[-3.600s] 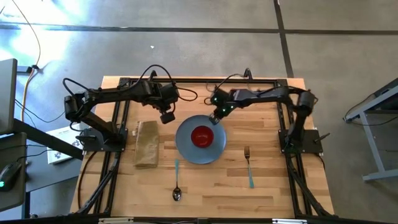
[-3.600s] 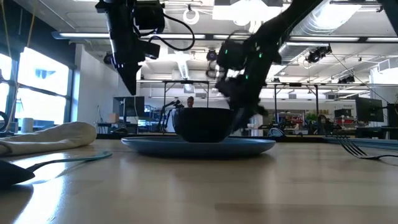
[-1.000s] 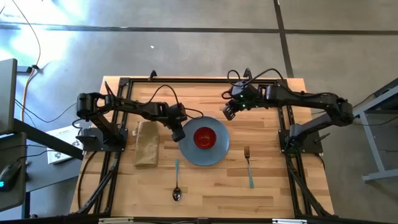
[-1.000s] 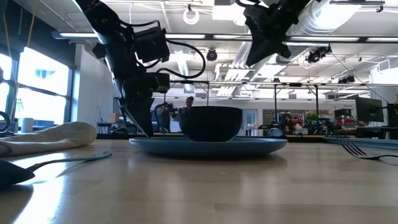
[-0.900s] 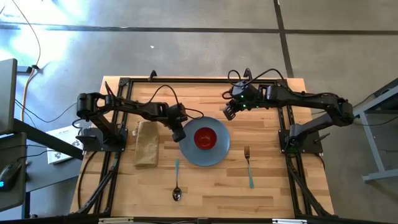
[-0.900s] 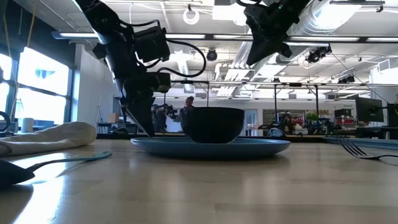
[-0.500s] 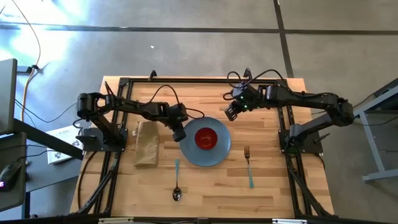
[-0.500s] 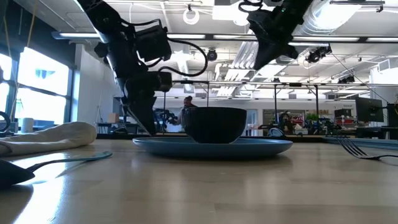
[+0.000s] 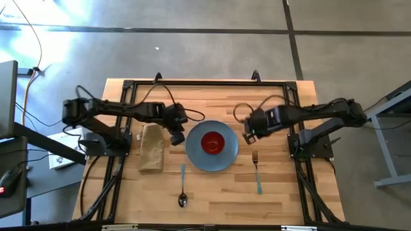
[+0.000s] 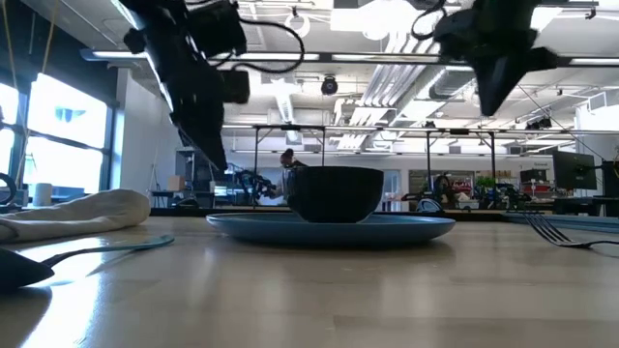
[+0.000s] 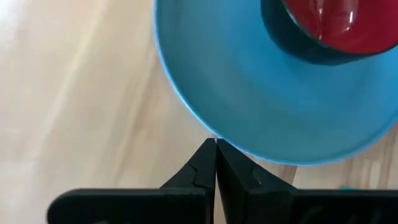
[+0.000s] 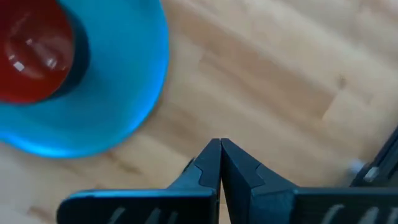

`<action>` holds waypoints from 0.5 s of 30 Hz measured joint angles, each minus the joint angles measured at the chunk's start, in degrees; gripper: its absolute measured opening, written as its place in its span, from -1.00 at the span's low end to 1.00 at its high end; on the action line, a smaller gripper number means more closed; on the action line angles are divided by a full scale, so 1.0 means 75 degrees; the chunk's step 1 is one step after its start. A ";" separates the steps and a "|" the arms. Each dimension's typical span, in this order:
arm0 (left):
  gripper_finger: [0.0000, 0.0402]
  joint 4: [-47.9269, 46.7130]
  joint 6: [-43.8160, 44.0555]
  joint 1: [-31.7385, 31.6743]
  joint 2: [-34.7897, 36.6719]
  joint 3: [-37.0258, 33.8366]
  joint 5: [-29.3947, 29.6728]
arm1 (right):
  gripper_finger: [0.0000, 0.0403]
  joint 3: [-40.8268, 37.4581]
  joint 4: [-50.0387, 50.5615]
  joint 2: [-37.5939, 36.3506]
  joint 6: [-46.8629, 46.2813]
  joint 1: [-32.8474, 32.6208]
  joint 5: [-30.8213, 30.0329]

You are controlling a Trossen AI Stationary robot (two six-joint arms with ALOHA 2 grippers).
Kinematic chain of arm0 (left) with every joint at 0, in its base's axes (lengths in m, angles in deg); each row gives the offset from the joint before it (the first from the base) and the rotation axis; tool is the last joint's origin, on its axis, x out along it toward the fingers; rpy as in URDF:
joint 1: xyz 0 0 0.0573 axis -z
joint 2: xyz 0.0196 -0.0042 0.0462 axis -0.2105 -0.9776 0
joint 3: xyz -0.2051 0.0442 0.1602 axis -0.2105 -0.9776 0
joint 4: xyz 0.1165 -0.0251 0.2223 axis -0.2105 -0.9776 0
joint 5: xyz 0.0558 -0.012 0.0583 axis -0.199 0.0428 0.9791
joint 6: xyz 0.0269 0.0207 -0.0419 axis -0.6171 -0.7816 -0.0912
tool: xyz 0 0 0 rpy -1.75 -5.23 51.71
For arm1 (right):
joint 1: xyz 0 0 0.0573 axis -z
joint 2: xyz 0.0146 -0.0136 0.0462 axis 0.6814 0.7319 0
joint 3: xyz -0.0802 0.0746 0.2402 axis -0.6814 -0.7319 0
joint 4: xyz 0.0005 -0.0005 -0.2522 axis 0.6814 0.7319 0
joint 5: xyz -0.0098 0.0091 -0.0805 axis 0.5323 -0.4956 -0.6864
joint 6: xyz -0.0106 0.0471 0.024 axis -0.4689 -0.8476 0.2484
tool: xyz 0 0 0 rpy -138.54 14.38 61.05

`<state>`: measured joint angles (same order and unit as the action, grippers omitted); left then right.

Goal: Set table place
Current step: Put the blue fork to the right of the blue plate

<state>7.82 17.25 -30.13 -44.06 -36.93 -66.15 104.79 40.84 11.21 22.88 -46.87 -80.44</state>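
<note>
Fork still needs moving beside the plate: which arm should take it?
Probably the right. The right gripper, shut, hangs just above the fork on the plate's right; the left gripper is across the plate.

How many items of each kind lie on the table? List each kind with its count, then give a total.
Plate: 1
Bowl: 1
Fork: 1
Spoon: 1
Folded cloth: 1
Total: 5
</note>
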 joint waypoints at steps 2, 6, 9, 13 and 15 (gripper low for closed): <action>-1.00 -0.0250 -0.0147 -0.0059 0.0316 0.0000 0.0163 | -1.00 0.0000 0.0044 -0.0019 -0.0992 -0.0578 0.0008; -1.00 -0.0523 -0.0532 -0.0325 0.0867 0.0000 0.0265 | -1.00 0.0003 0.0128 -0.0035 -0.3077 -0.1691 0.0015; -1.00 -0.0618 -0.0882 -0.0573 0.1174 0.0000 0.0267 | -1.00 0.0003 0.0178 0.0005 -0.4554 -0.2438 0.0015; -1.00 -0.0635 -0.1370 -0.0831 0.1411 0.0000 0.0178 | -1.00 0.0003 0.0069 0.0052 -0.6015 -0.3273 0.0011; -1.00 -0.0631 -0.1572 -0.0939 0.1481 0.0000 0.0099 | -1.00 0.0003 -0.0058 0.0112 -0.6562 -0.3598 0.0016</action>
<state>3.09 5.45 -37.17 -32.95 -36.93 -65.41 104.81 40.41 12.06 -26.33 -73.85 -80.33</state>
